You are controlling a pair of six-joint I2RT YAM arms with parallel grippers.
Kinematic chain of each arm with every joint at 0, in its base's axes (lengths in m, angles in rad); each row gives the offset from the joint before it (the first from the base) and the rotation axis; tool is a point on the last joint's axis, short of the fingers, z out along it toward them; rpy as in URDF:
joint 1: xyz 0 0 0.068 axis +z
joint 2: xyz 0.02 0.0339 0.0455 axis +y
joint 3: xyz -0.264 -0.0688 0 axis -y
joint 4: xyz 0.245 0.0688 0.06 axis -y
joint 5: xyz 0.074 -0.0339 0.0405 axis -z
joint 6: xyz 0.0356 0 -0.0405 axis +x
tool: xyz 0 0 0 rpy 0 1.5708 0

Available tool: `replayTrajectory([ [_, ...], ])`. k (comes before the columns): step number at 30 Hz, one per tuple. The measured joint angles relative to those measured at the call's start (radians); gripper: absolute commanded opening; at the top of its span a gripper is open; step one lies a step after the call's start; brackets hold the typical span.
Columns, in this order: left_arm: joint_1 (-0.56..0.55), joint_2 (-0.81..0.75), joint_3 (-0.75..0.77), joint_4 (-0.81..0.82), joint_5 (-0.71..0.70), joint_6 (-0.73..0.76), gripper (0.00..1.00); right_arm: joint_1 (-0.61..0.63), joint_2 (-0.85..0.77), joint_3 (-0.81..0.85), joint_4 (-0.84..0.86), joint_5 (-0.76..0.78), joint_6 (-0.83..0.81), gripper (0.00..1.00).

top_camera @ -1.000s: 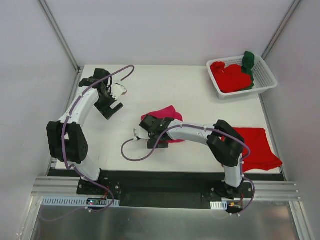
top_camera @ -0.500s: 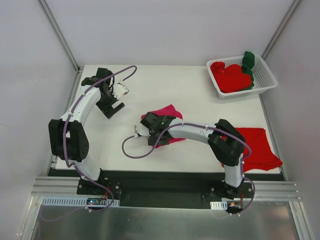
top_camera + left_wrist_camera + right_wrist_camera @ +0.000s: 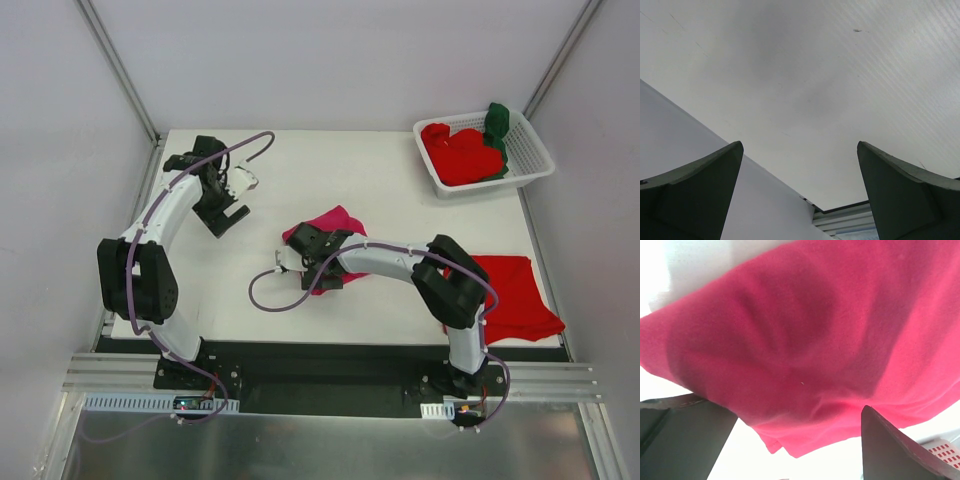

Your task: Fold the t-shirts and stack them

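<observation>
Over the last second the right gripper (image 3: 296, 262) slides a little to the right and further onto the pink shirt (image 3: 336, 220), so its black wrist now covers more of the cloth in the overhead view; the left gripper (image 3: 238, 180) hardly shifts at the far left of the table (image 3: 380, 180). I read this as the right arm lining up for a pinch on the crumpled shirt, with the folding of this one not yet begun.

In the right wrist view the pink shirt (image 3: 805, 330) fills nearly the whole picture ahead of the right gripper (image 3: 800, 412); its jaws are spread wide and hold nothing; the shirt's near hem and a doubled corner lie in the gap between the two fingers; whether a finger touches the cloth I cannot tell.

The left gripper (image 3: 800, 145) is likewise spread wide and empty, pointing down at bare table, well apart from any shirt.

A red shirt (image 3: 515, 290) lies flat at the table's right edge; more red shirts (image 3: 460, 152) and a green shirt (image 3: 497, 125) sit bunched in the white basket (image 3: 500, 181) at the far right corner.
</observation>
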Motion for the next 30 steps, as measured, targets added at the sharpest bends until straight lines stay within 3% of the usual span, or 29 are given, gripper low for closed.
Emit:
replayTrajectory([
  [11, -0.003, 0.003, 0.006, -0.001, 0.000, 0.006, 0.99, -0.020, 0.000, -0.002, 0.007, 0.064, -0.016, 1.00],
  [15, -0.003, 0.006, 0.019, -0.001, 0.000, 0.012, 0.99, -0.054, -0.011, 0.024, -0.064, 0.061, -0.016, 1.00],
  [24, -0.003, 0.007, 0.029, -0.001, -0.001, 0.018, 0.99, -0.082, -0.145, 0.221, -0.345, -0.090, 0.054, 1.00],
  [30, -0.011, 0.008, 0.029, -0.001, -0.005, 0.021, 0.99, -0.112, -0.177, 0.283, -0.405, -0.212, 0.109, 1.00],
])
